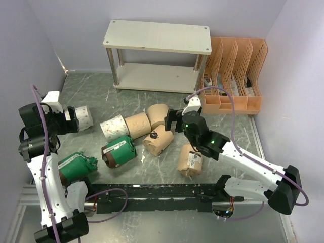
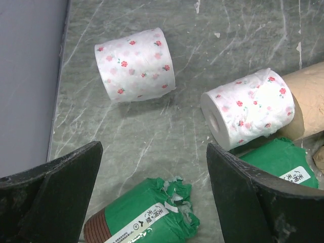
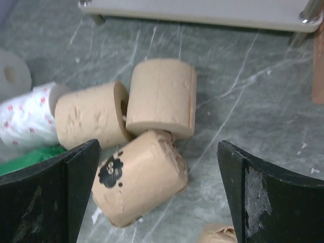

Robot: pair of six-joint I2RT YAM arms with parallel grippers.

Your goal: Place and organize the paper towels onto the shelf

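Overhead view: shelf (image 1: 157, 38), two tiers, both boards bare, standing well beyond either claw. All eight paper towels (image 1: 137, 125) lie loose on the tabletop (image 1: 101, 96), so by the look of it nothing is placed yet and the whole job is left. Left claw (image 1: 70, 120) is released and empty, with a floral white roll (image 1: 82, 117) just past its tips. Right claw (image 1: 172, 120) is released and empty, with a bare tan roll (image 1: 158, 114) just beside it. Left wrist view: left claw (image 2: 153, 147) is spread wide with nothing between the fingers; the floral white roll (image 2: 135, 64) lies ahead, a second floral roll (image 2: 248, 109) ahead and to the right, and a green-wrapped roll (image 2: 147, 217) low between the fingers. Right wrist view: right claw (image 3: 158, 147) is spread wide; a tan wrapped roll (image 3: 139, 177) lies under the gap, ungripped, with two bare tan rolls (image 3: 162, 96) touching just ahead and the shelf's lower board (image 3: 202, 12) farther on.
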